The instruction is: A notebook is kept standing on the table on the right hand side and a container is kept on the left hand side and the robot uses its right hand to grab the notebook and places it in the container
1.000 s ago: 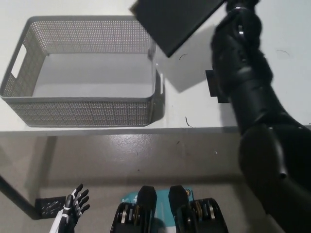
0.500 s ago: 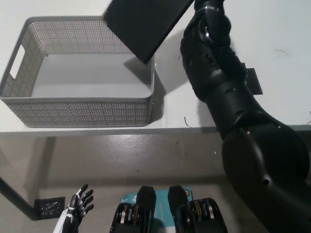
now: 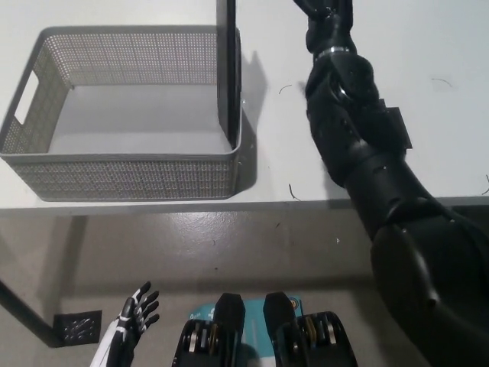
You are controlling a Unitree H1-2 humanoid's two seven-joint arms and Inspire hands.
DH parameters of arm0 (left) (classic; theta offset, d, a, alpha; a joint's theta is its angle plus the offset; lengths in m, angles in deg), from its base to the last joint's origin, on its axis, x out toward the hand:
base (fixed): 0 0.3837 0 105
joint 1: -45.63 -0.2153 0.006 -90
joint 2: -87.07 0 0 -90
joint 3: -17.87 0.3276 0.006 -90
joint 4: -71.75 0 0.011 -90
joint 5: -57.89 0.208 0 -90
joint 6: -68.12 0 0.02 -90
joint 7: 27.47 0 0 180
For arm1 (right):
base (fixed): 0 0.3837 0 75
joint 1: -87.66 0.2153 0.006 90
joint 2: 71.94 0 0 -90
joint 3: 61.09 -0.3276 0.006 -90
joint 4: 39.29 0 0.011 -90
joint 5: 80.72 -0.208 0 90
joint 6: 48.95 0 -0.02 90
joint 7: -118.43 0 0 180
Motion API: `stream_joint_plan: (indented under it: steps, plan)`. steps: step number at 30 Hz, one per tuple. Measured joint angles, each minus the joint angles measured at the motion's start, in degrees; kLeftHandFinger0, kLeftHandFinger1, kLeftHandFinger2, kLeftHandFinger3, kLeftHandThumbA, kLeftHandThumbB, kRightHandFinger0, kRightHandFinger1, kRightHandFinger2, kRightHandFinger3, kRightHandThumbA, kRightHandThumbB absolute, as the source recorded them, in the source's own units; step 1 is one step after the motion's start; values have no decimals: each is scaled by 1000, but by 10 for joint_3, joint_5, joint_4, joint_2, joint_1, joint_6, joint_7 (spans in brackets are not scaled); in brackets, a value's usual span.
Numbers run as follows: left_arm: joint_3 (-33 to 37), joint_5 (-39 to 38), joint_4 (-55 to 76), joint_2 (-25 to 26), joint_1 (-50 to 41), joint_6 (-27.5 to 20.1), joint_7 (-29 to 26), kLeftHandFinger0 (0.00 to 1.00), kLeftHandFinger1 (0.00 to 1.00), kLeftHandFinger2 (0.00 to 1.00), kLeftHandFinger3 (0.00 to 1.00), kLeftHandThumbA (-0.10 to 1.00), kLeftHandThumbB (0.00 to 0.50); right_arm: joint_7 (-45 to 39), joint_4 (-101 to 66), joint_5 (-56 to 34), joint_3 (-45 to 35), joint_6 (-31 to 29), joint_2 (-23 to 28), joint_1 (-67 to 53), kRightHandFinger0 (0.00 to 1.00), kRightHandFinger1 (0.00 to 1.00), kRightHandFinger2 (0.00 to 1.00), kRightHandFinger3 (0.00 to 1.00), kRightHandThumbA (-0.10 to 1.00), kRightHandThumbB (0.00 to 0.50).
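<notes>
The black notebook (image 3: 226, 76) stands edge-on, seen as a thin dark slab. Its lower end is inside the grey mesh container (image 3: 130, 172), against the right wall. My black right arm reaches up the right side of the table. The right hand (image 3: 319, 9) is at the picture's top edge, mostly cut off, to the right of the notebook. White table shows between hand and notebook; whether the hand still touches the notebook above the frame is hidden. My white left hand (image 3: 136, 315) rests low at the bottom left, below the table, fingers spread and holding nothing.
A small flat black piece (image 3: 399, 127) lies on the white table (image 3: 451, 153) right of my arm, partly hidden by it. The table's front edge runs across at mid-height, with grey floor below. A small dark grate (image 3: 76, 327) lies on the floor.
The notebook has turned from a tilted flat face above the container's right rim to edge-on with its lower end down inside. My right hand has moved a little at the top edge.
</notes>
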Motion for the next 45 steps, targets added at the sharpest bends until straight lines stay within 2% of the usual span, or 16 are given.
stream_joint_plan:
  steps: [4,8,9,11,12,15,16,18,21,29,34,37,38,40,42,45]
  plan:
    - [5,2,0,1,4,4,5,1000,1000,1000,1000,1000,292,-40,-8,-2,3,10,12,0,1000,1000,1000,1000,921,500]
    - [7,2,0,2,6,5,9,1000,1000,1000,1000,1000,261,-69,-14,-4,3,15,21,0,1000,1000,1000,1000,934,500]
    - [7,3,0,2,6,5,9,1000,1000,1000,1000,1000,251,-74,-17,-4,3,16,22,0,1000,1000,1000,1000,956,480]
    - [7,5,0,2,6,5,9,1000,1000,1000,1000,1000,195,-80,-29,-4,5,20,24,-2,1000,1000,1000,1000,955,499]
    - [8,6,0,2,5,5,9,1000,1000,1000,1000,1000,179,-85,-48,-3,9,25,27,-6,1000,1000,1000,1000,970,486]
    - [8,8,2,1,5,6,9,1000,1000,1000,1000,1000,199,-90,-114,-1,16,34,37,-25,1000,1000,1000,1000,964,456]
    - [8,8,2,2,5,6,9,1000,1000,1000,1000,1000,215,-90,-138,0,17,38,41,-36,1000,1000,1000,1000,1000,390]
    - [7,9,2,1,5,7,9,1000,1000,1000,1000,1000,231,-91,-188,1,20,44,46,-63,1000,1000,1000,1000,1000,463]
    - [7,9,1,1,5,8,9,1000,1000,1000,1000,1000,231,-91,-253,1,21,54,53,-113,1000,1000,1000,1000,1000,422]
    - [7,9,-3,1,5,9,9,1000,1000,1000,1000,1000,202,-91,-408,1,20,75,66,-289,1000,1000,1000,1000,1000,497]
    - [7,9,-4,0,5,9,9,1000,1000,1000,1000,1000,193,-91,-505,1,21,77,68,-432,1000,1000,1000,1000,1000,483]
    - [7,9,-5,0,5,9,9,1000,1000,1000,1000,1000,226,-92,-577,1,27,76,67,-546,1000,1000,1000,1000,1000,423]
    - [7,8,-5,0,5,9,9,1000,1000,1000,1000,1000,227,-92,-593,2,29,76,67,-572,1000,1000,1000,1000,1000,369]
    - [7,8,-5,0,5,9,9,1000,1000,1000,1000,1000,234,-92,-634,2,38,73,67,-636,1000,1000,1000,1000,1000,307]
    - [6,8,-5,0,5,9,9,1000,1000,1000,1000,1000,241,-95,-670,2,47,68,66,-690,1000,1000,1000,1000,1000,330]
    - [5,8,-5,0,5,8,9,1000,1000,1000,1000,1000,244,-103,-723,2,69,41,61,-776,1000,1000,1000,1000,1000,297]
